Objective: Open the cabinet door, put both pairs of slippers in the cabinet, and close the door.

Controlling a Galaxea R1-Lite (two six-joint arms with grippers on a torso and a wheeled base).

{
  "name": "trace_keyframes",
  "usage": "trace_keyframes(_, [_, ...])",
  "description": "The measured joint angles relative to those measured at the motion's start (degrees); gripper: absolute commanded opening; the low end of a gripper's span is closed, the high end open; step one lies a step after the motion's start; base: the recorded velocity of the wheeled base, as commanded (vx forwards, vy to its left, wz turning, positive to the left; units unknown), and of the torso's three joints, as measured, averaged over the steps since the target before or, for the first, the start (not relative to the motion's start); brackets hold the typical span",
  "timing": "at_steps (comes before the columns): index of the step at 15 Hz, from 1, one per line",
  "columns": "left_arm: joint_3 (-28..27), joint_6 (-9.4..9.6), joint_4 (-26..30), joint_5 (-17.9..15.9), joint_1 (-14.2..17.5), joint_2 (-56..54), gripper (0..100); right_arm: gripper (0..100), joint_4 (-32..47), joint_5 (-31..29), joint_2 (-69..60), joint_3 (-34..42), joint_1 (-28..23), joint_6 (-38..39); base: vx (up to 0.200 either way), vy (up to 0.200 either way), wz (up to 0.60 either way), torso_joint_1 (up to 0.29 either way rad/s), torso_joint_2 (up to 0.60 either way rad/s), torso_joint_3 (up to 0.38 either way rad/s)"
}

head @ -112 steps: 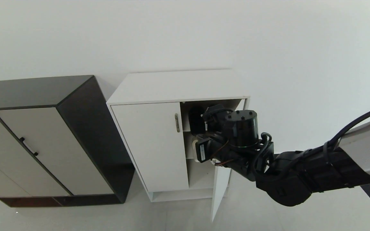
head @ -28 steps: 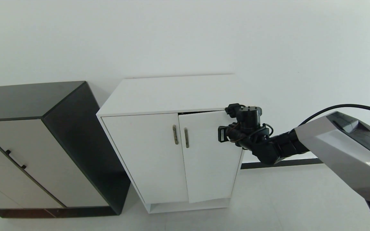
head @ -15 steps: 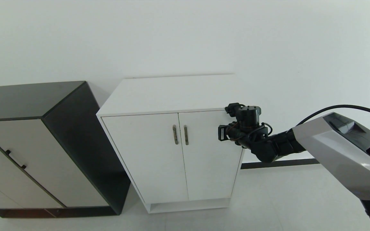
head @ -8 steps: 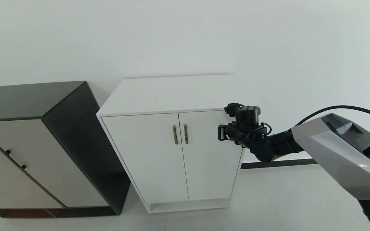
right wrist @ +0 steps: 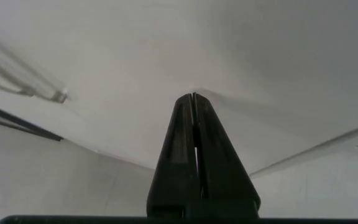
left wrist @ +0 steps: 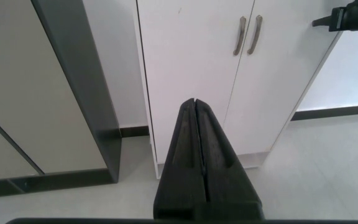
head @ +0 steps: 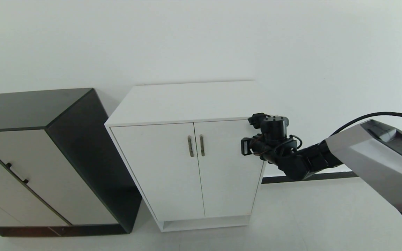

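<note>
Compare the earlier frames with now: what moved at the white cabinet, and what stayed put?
The right door, wide open at first with the right gripper reaching inside, swung shut and now sits flush. The gripper followed it at its outer edge and has just backed off slightly to the right. The left door and the dark cabinet stayed as they were.

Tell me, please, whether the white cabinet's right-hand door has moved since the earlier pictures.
Yes. The right-hand door has swung shut: earlier it stood wide open, and now it lies flush with the left door.
</note>
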Motion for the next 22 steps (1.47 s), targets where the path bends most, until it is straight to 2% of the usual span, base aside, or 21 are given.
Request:
trace_keyframes(2, [0.0, 0.00, 0.0, 0.0, 0.0, 0.0, 0, 0, -3.2, 0.0, -3.9, 7.3, 0.1, -0.1, 0.000, 0.000, 0.00, 0.000, 0.00, 0.000])
trace_keyframes(5, [0.0, 0.02, 0.0, 0.0, 0.0, 0.0, 0, 0, -8.2, -0.4, -12.5, 23.0, 0.3, -0.2, 0.000, 0.000, 0.00, 0.000, 0.00, 0.000])
trace_keyframes(7, [0.0, 0.02, 0.0, 0.0, 0.0, 0.0, 0, 0, -9.6, -2.9, -20.7, 34.5, -0.4, -0.3, 0.000, 0.000, 0.00, 0.000, 0.00, 0.000])
trace_keyframes(11, [0.0, -0.07, 0.0, 0.1, 0.0, 0.0, 0, 0, -10.4, -12.4, -36.2, 56.0, -3.4, -0.4, 0.000, 0.000, 0.00, 0.000, 0.00, 0.000])
trace_keyframes(15, [0.0, -0.07, 0.0, 0.1, 0.0, 0.0, 0, 0, -9.0, -15.0, -53.8, 69.7, -7.6, -3.5, 0.000, 0.000, 0.00, 0.000, 0.00, 0.000])
trace_keyframes(17, [0.0, -0.05, 0.0, 0.1, 0.0, 0.0, 0, 0, -4.8, -13.1, -64.3, 75.8, -9.4, -4.5, 0.000, 0.000, 0.00, 0.000, 0.00, 0.000])
trace_keyframes(19, [0.0, -0.02, 0.0, 0.1, 0.0, 0.0, 0, 0, 4.4, -10.0, -74.6, 79.6, -10.3, -4.9, 0.000, 0.000, 0.00, 0.000, 0.00, 0.000])
trace_keyframes(22, [0.0, 0.00, 0.0, 0.1, 0.0, 0.0, 0, 0, 23.2, 0.6, -90.2, 82.3, -10.8, -5.1, 0.000, 0.000, 0.00, 0.000, 0.00, 0.000])
